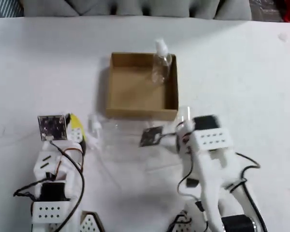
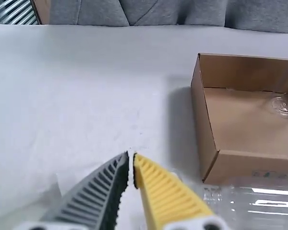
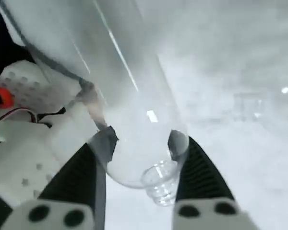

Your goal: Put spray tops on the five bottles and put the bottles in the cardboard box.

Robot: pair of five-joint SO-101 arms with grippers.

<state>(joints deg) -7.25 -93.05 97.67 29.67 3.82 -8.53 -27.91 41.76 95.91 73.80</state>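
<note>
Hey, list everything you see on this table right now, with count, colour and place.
cardboard box: one, brown, mid-table
capped bottle: one, clear with white spray top, upright in the box's far right corner
uncapped bottle: one, clear, in the right hand
lying bottles: count unclear, clear, on the table in front of the box
table: one, white
left hand: grey and yellow, shut, left of the box
right hand: black, shut on the uncapped bottle
</note>
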